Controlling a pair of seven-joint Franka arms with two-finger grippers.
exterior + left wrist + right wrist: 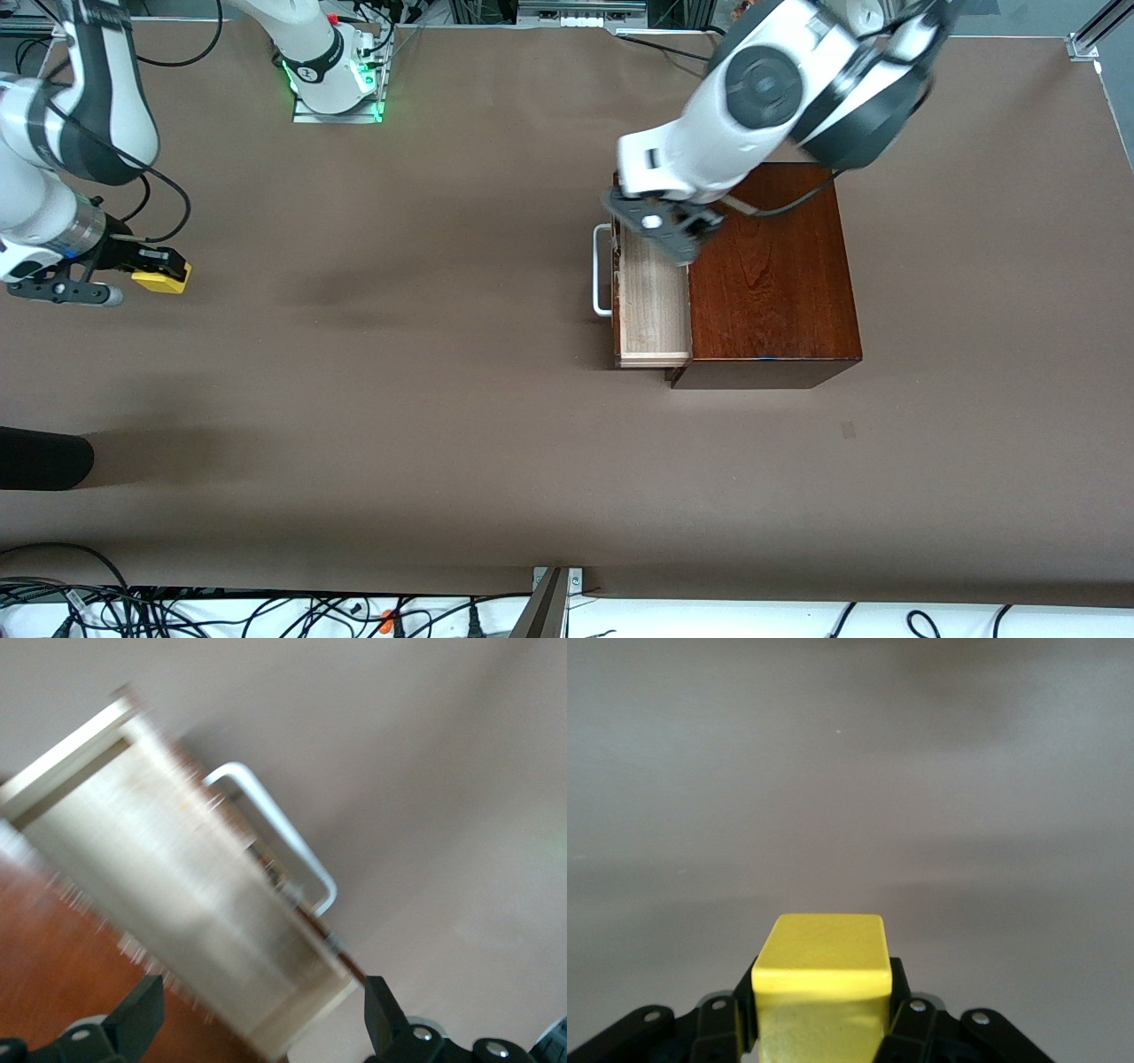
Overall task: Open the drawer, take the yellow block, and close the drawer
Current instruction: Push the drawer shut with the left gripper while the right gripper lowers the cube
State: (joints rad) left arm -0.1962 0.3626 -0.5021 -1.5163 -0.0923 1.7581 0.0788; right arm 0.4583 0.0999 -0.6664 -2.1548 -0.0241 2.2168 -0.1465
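The drawer (654,306) stands pulled out of the dark wooden box (771,279), its pale tray bare and its white bar handle (601,270) toward the right arm's end. My left gripper (678,235) is open and empty over the drawer's tray where it meets the box. In the left wrist view the drawer (177,895) and handle (283,837) show blurred between my spread fingers (133,1019). My right gripper (155,273) is shut on the yellow block (162,280) over the table at the right arm's end. The block (822,988) shows low in the right wrist view between the fingers.
A dark object (44,459) lies at the table's edge at the right arm's end, nearer the front camera. Cables (177,611) run below the table's front edge. The brown table (399,354) stretches between the two grippers.
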